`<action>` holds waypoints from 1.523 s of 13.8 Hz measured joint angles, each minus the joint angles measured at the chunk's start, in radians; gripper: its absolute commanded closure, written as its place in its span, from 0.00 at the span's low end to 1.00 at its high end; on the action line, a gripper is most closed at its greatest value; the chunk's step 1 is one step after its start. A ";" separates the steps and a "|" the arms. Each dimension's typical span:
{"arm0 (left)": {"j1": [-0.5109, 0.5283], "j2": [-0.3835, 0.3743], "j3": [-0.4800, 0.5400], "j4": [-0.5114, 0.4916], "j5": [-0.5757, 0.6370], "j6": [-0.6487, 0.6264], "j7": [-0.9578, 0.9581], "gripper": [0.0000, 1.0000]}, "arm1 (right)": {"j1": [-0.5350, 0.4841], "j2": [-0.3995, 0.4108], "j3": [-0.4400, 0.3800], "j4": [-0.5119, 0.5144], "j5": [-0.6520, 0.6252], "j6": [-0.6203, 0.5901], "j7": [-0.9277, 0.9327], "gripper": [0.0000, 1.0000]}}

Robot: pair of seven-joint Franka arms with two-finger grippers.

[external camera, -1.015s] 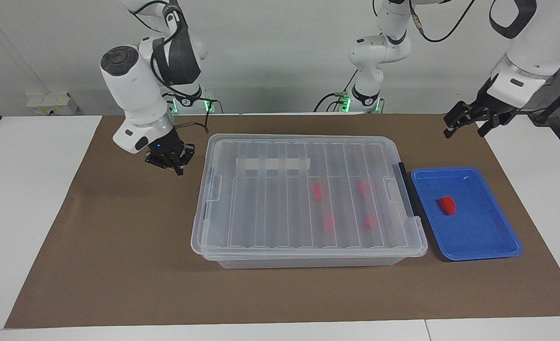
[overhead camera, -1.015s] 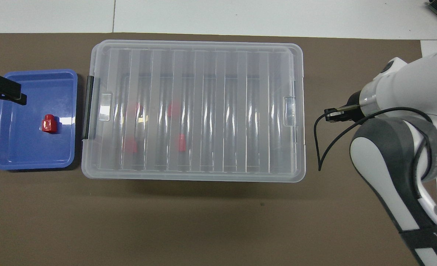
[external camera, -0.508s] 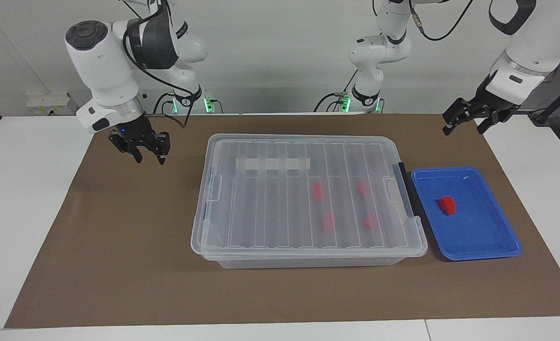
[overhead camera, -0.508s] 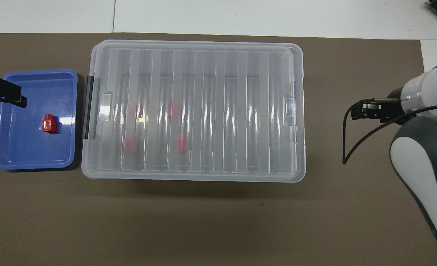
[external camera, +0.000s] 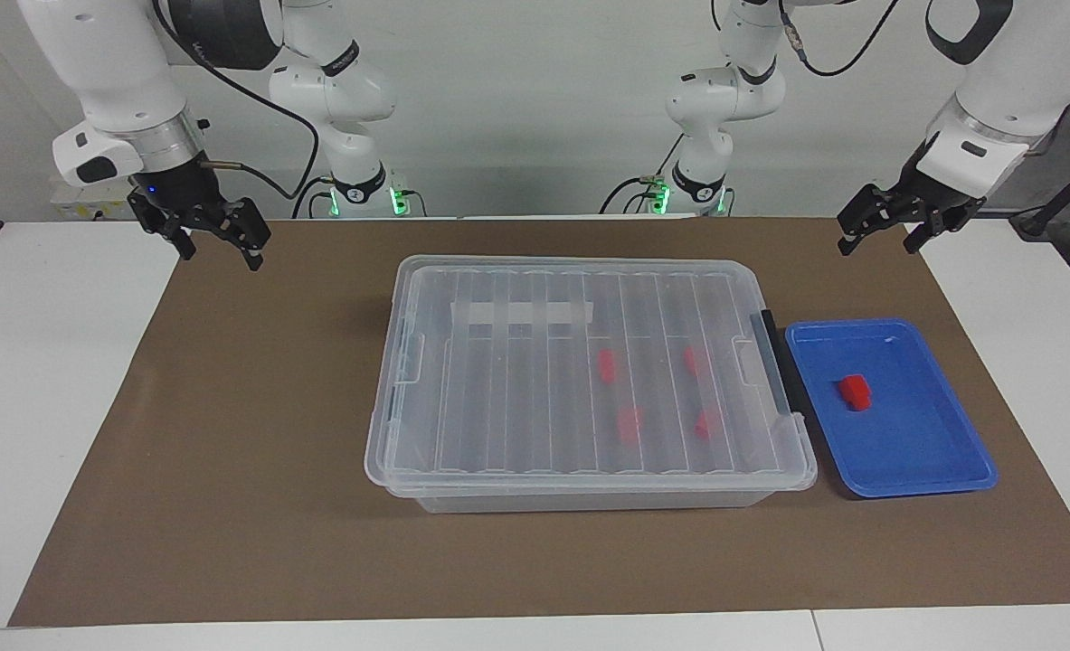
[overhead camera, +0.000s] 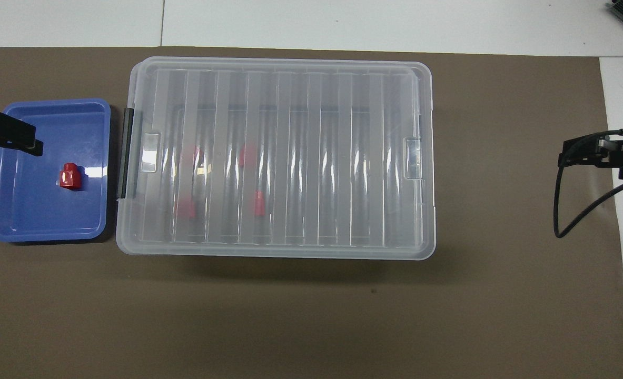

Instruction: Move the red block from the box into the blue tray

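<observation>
Brown matting covers the middle of the white table (external camera: pixel 46 407), and on it stands the box (external camera: pixel 589 380), with its ribbed clear lid (overhead camera: pixel 279 152) closed. One red block (external camera: pixel 855 391) lies in the blue tray (external camera: pixel 942 470), which sits just beside the box's black latch (external camera: pixel 777 362), toward the left arm's end of the table. Four more red blocks (external camera: pixel 607 364) show through the lid, inside the box.

Both arms are raised and hold nothing. The right gripper (external camera: pixel 216 237) hangs over the mat's edge at the right arm's end, its fingers apart. The left gripper (external camera: pixel 887 226) hangs over the mat corner near the tray, its fingers also apart.

I judge the block to be light, stiff plastic, smooth and perhaps a little slippery, not fragile. Its flat sides look the best place to pinch, low on the body under the stepped top. To me the task looks finished.
</observation>
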 measured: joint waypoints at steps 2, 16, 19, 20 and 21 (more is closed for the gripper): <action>0.000 -0.005 0.002 -0.007 0.000 0.000 0.000 0.00 | 0.002 0.002 0.004 0.019 0.000 -0.014 0.000 0.00; -0.001 -0.062 0.002 -0.128 0.000 0.073 0.000 0.00 | 0.025 0.026 0.022 0.033 0.001 -0.084 -0.009 0.00; -0.001 -0.075 0.002 -0.159 0.000 0.098 0.000 0.00 | 0.025 0.026 0.022 0.031 0.001 -0.084 -0.009 0.00; -0.001 -0.077 0.002 -0.165 0.000 0.101 -0.001 0.00 | 0.025 0.025 0.022 0.031 0.001 -0.084 -0.009 0.00; -0.001 -0.079 0.002 -0.169 0.000 0.103 -0.001 0.00 | 0.025 0.025 0.022 0.031 0.001 -0.084 -0.009 0.00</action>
